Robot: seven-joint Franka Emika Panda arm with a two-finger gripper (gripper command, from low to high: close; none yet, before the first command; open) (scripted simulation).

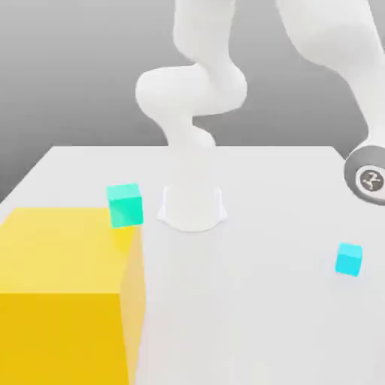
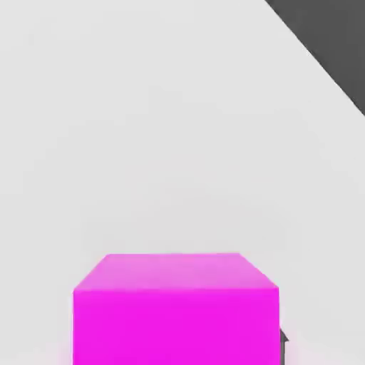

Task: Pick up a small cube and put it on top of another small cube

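Observation:
A magenta small cube (image 2: 175, 310) looms close under the hand in the hand view, resting against the white table. A dark sliver of a fingertip (image 2: 284, 339) presses against one side of it, so my gripper is shut on this cube. In the exterior view a cyan small cube (image 1: 348, 259) lies on the table at the exterior view's right. A teal cube (image 1: 125, 204) sits further back at the left. The white arm (image 1: 331, 45) reaches off past the exterior view's right edge.
A huge yellow cube (image 1: 68, 293) fills the front left of the table, with the teal cube on top of it. The arm's white base (image 1: 192, 207) stands mid-table at the back. The table's edge (image 2: 314, 53) runs near the hand, with dark ground beyond.

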